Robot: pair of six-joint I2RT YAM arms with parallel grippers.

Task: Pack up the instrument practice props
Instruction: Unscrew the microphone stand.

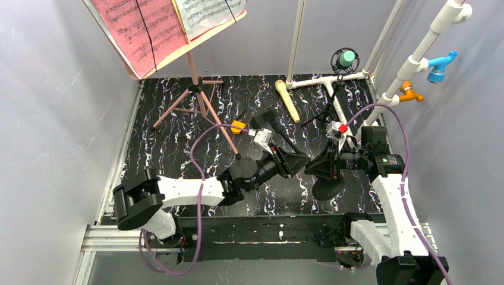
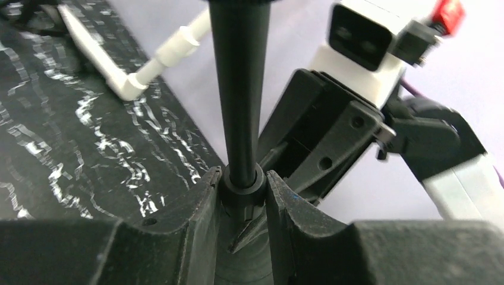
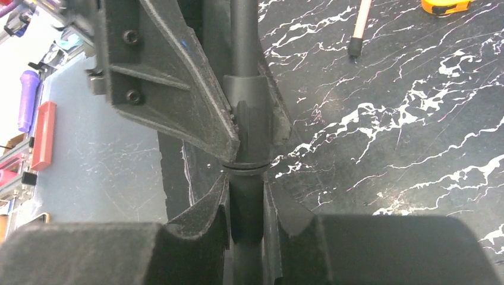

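Black stand pole (image 2: 241,89): slim round tube, leaning over the marbled table (image 1: 178,148) at front centre, between the two arms. Round base (image 1: 325,189) sits below the right wrist.

Collar (image 2: 241,185) on the tube marks a joint. Left gripper (image 2: 242,179) is closed around it, pads pressing both sides. Right gripper (image 3: 245,187) is clamped on the same tube just beside it, fingers nearly meeting the left's. Neither has any slack.

Handling, by judgement:
- Stiff, smooth, likely slippery under the pads.
- Bottom-heavy if the base is weighted.
- The collar gives a ledge against sliding, so it is the sound place to hold.
- The joint may twist or telescope.

Further out:
- Beige microphone (image 1: 287,100) lies flat against the white pipe frame (image 1: 324,79).
- Teal microphone (image 1: 345,59) is perched on a thin stand behind.
- Pink music board (image 1: 156,59) stands back left on tripod legs (image 1: 199,104), carrying a pink sheet (image 1: 136,29) and a white sheet (image 1: 205,15).
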